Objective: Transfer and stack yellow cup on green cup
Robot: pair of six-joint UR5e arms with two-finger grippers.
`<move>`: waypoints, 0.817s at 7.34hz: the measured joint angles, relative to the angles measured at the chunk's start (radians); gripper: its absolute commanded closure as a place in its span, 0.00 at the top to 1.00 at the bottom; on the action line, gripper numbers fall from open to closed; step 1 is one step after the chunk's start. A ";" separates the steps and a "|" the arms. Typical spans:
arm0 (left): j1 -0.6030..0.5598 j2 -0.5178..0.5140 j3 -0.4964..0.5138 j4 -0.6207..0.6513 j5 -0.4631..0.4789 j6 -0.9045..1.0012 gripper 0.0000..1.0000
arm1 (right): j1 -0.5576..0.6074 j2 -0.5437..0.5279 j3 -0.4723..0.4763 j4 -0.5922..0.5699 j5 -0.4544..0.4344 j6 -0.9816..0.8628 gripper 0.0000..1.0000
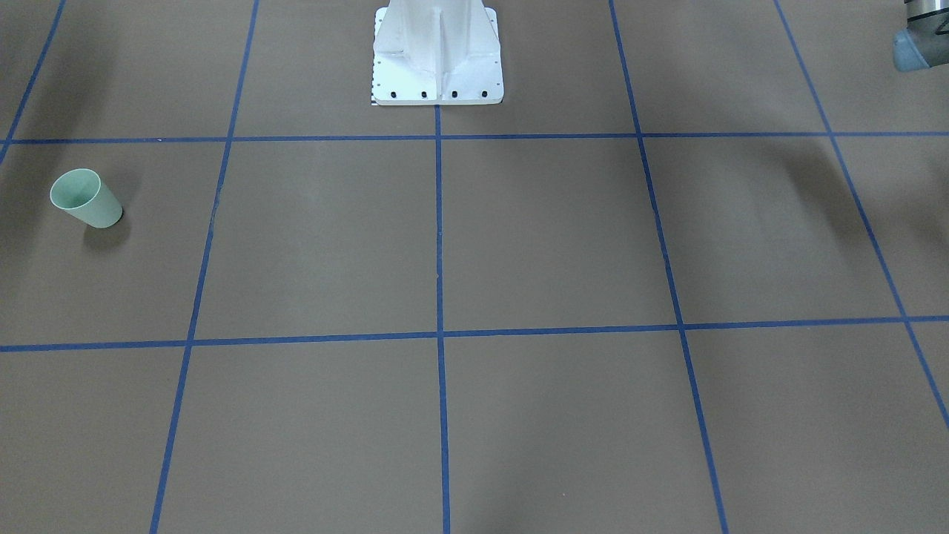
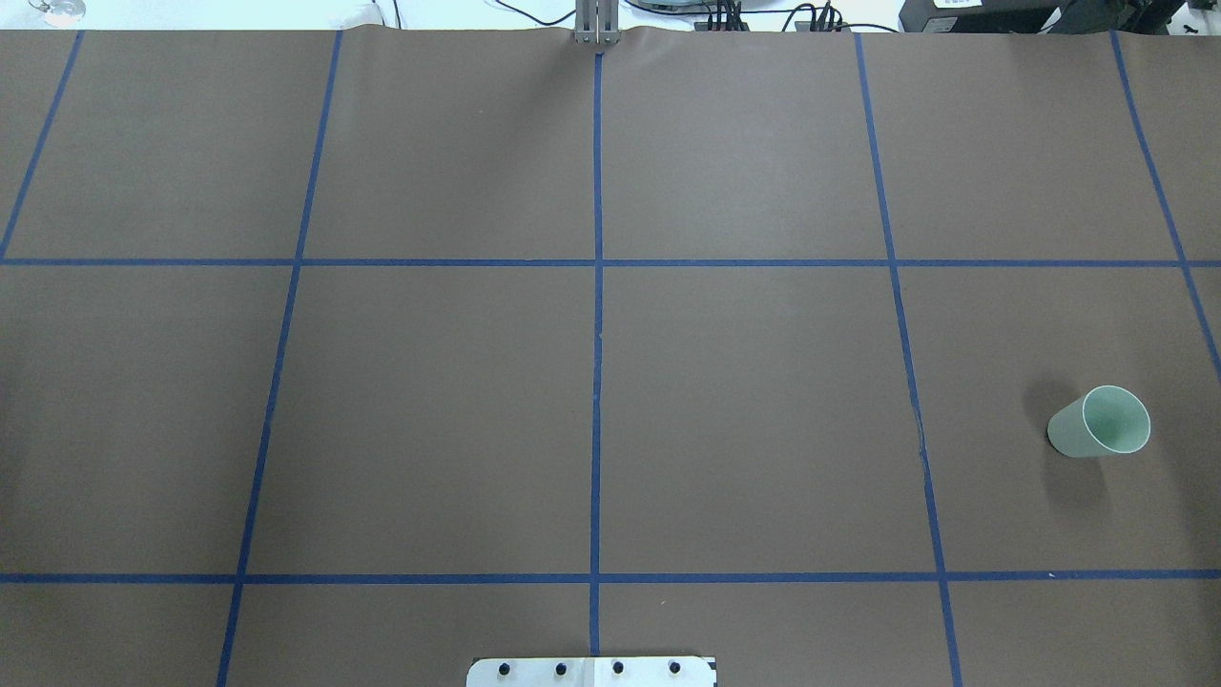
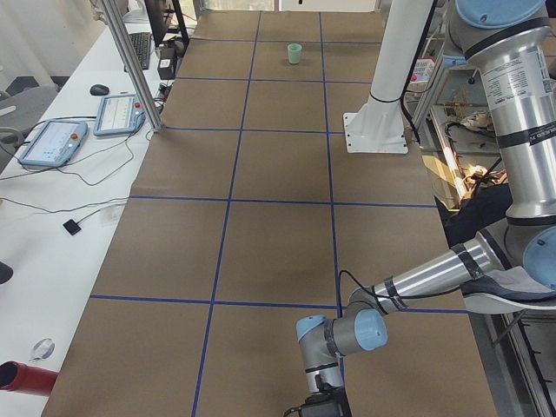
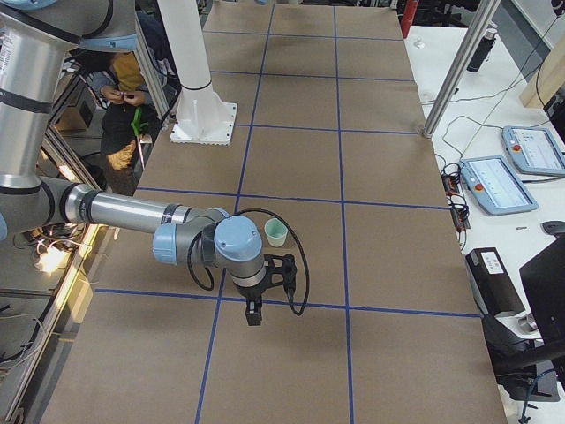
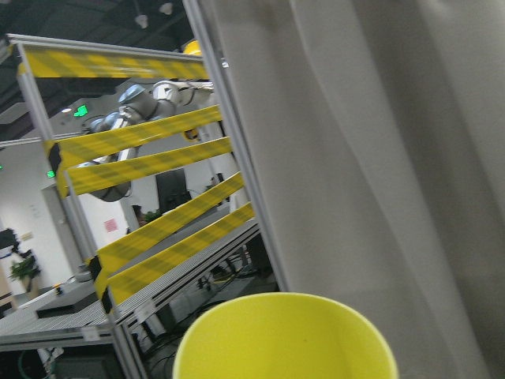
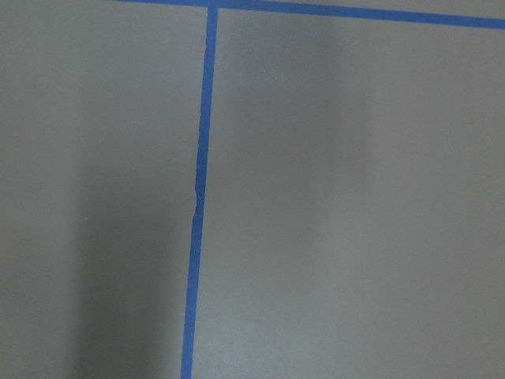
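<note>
The yellow cup (image 5: 284, 338) fills the bottom of the left wrist view, rim up, close to the camera; no fingers show there. My left gripper (image 3: 318, 407) is raised at the near end of the table, cut off by the frame edge, and is closed on the yellow cup. The green cup (image 2: 1099, 423) stands upright on the table's right side and also shows in the front-facing view (image 1: 87, 198). My right gripper (image 4: 253, 314) points down at the table a short way from the green cup (image 4: 276, 232); it is open.
The white robot base (image 1: 437, 55) stands at the table's middle edge. Blue tape lines (image 2: 597, 334) split the brown table into squares. Teach pendants (image 3: 52, 143) and cables lie on the white bench beside the table. A metal post (image 3: 130, 65) stands at the table's edge.
</note>
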 measured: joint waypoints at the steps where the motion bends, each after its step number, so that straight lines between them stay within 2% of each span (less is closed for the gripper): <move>1: -0.001 0.001 0.002 -0.136 0.028 0.093 0.45 | 0.000 0.000 -0.014 0.041 -0.002 -0.001 1.00; 3: -0.002 0.000 0.002 -0.391 0.050 0.295 0.45 | 0.000 0.001 -0.030 0.076 -0.003 -0.004 1.00; 6: -0.006 0.000 0.002 -0.671 0.050 0.510 0.45 | 0.000 0.010 -0.031 0.100 -0.003 -0.001 1.00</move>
